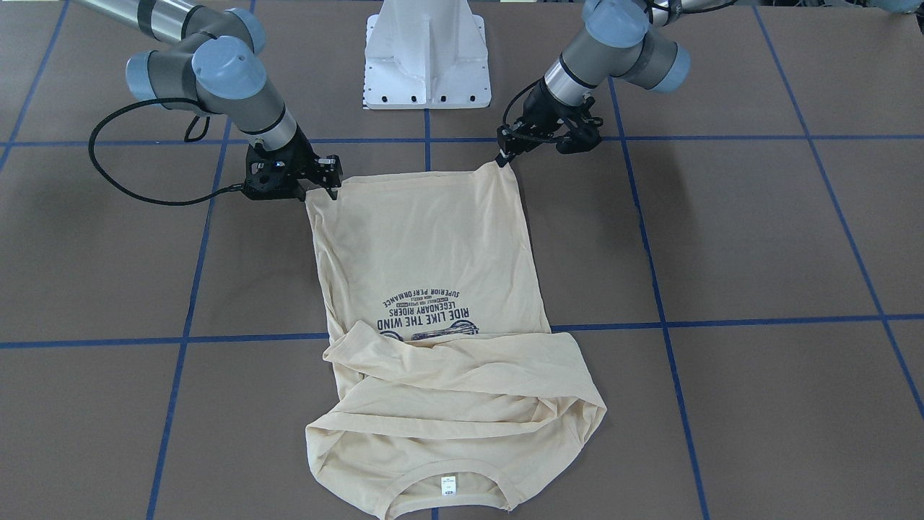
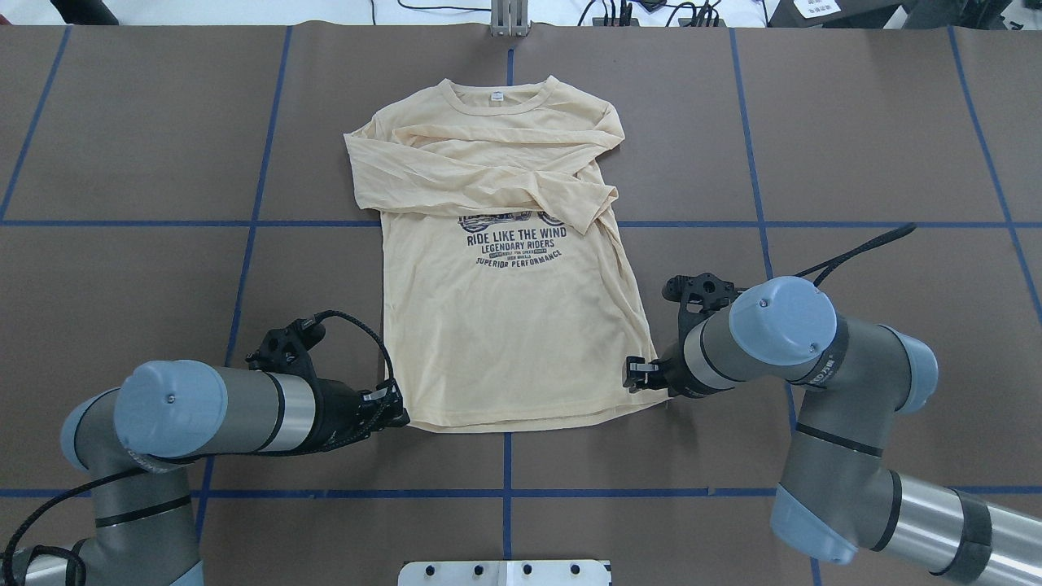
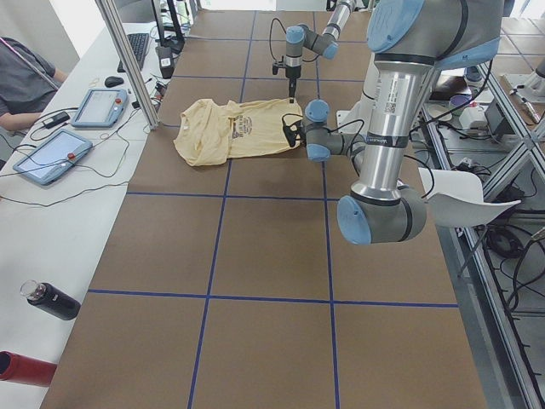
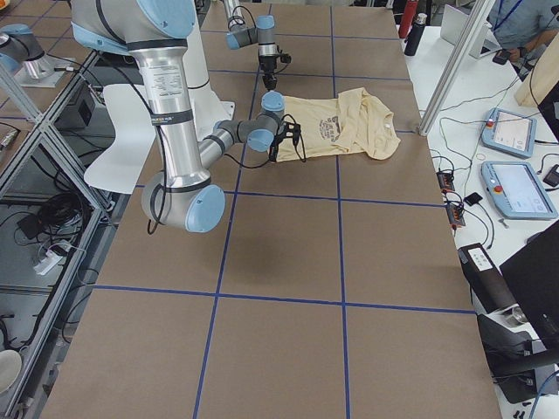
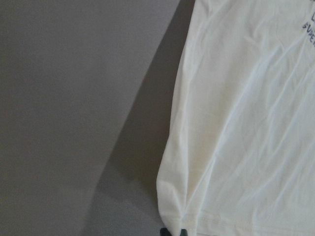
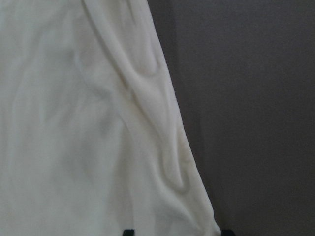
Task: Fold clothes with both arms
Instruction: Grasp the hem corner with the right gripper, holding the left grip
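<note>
The cream long-sleeved shirt (image 2: 505, 325) is lying flat, print side up, across the middle of the brown table (image 2: 122, 146). Its collar (image 2: 498, 91) is pointing toward the far edge, away from the robot, and its hem (image 2: 521, 423) is running along the robot's side. Both sleeves (image 2: 488, 167) are lying folded across the chest, crossing each other just above the navy print (image 2: 514, 248) and covering its top part. A small white label (image 2: 494, 97) is showing inside the collar.

The left gripper (image 2: 399, 415) is sitting low at the hem corner on the robot's left, clenched on the shirt. In the left wrist view its dark fingertips (image 5: 166, 231) are sitting close together, with the cloth puckering between them. From the operators' side that corner is rising to a small peak at the gripper (image 1: 502, 160).

The right gripper (image 2: 637, 376) is resting at the opposite hem corner with its jaws spread. In the right wrist view its fingertips (image 6: 129, 232) are standing well apart, and the wrinkled edge of the shirt is lying between them. The two arms are reaching in from the robot's edge, one on each side of the shirt.
</note>
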You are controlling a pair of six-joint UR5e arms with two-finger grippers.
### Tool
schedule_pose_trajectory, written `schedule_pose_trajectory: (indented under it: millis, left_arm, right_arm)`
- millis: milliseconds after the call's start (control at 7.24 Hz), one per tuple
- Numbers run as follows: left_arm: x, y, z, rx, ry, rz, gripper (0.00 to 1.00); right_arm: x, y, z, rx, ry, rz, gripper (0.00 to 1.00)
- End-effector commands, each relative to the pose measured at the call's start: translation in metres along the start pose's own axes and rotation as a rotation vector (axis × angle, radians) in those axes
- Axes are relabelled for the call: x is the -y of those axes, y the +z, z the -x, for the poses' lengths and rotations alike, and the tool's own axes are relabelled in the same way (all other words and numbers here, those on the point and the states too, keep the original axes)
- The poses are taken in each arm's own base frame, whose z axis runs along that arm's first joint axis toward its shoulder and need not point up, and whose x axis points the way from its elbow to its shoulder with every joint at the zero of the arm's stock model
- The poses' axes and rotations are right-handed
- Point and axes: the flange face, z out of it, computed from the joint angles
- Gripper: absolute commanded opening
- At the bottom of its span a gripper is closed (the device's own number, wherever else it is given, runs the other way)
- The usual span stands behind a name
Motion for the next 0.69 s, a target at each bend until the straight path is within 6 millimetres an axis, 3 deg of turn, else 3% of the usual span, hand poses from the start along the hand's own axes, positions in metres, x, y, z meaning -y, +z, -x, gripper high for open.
schedule_pose_trajectory:
  millis: [0, 553]
  left_arm:
    - [-0.0005, 0.0001, -0.0007, -0.001, 0.000, 0.001, 0.00]
    - [0.0000, 0.0005, 0.0005, 0.000, 0.000, 0.000, 0.00]
  right_arm:
    - [0.0023, -0.0004, -0.0016, -0.013, 0.008, 0.000, 0.72]
    - [0.0014, 0.0014, -0.0010, -0.014, 0.006, 0.001, 0.66]
